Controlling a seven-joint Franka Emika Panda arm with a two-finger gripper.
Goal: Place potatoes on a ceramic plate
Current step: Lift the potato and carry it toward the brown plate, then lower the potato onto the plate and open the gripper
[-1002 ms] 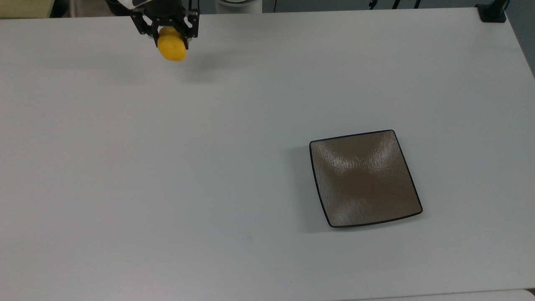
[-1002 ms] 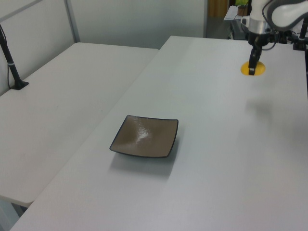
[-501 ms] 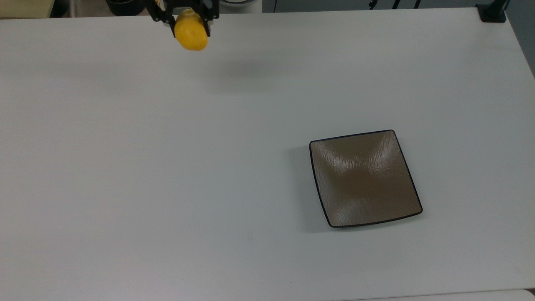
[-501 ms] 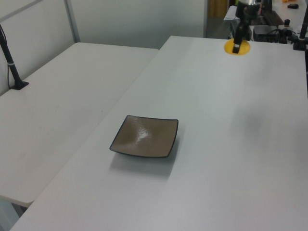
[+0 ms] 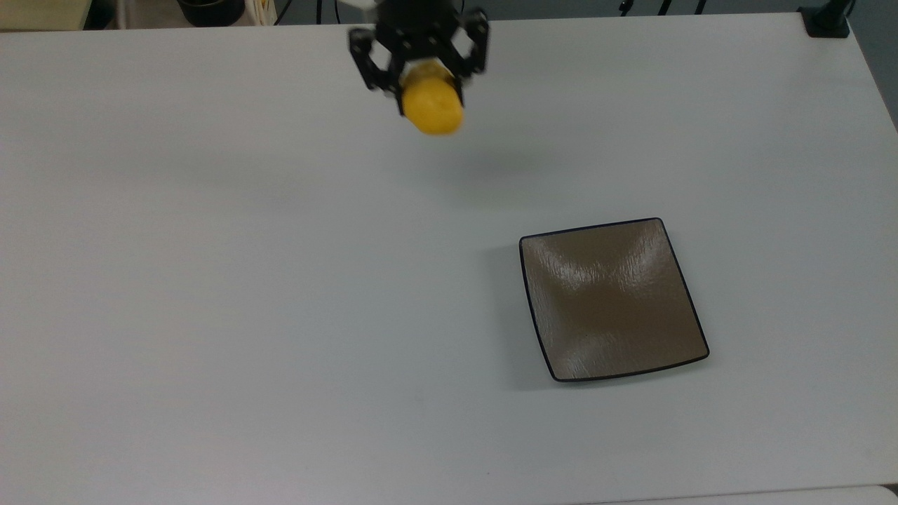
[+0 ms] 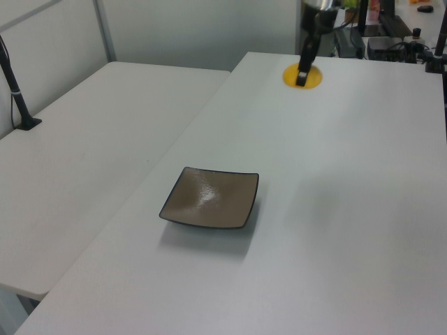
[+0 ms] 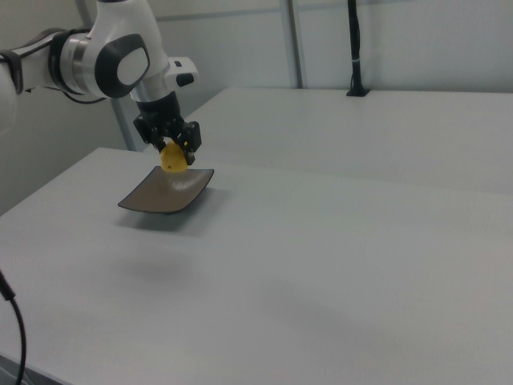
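My gripper (image 5: 429, 95) is shut on the yellow potato (image 5: 433, 106), holding it in the air above the white table (image 5: 210, 280). The potato (image 6: 302, 76) hangs near the table's far side in the left view, with a dark finger in front of it. The square brown ceramic plate (image 5: 612, 300) lies flat on the table, to the lower right of the potato in the top view, and holds nothing. In the right view the gripper (image 7: 171, 148) and potato (image 7: 172, 158) sit in front of the plate (image 7: 168, 192).
A second white table (image 6: 91, 139) adjoins on the left view's left, with a black post (image 6: 17, 98) on it. A black clamp base (image 5: 826, 21) sits at the top view's upper right corner. A black cable (image 7: 12, 321) hangs at the right view's lower left.
The gripper has carried the potato from the top view's upper left toward the right and lower, closer to the plate. The plate has not moved.
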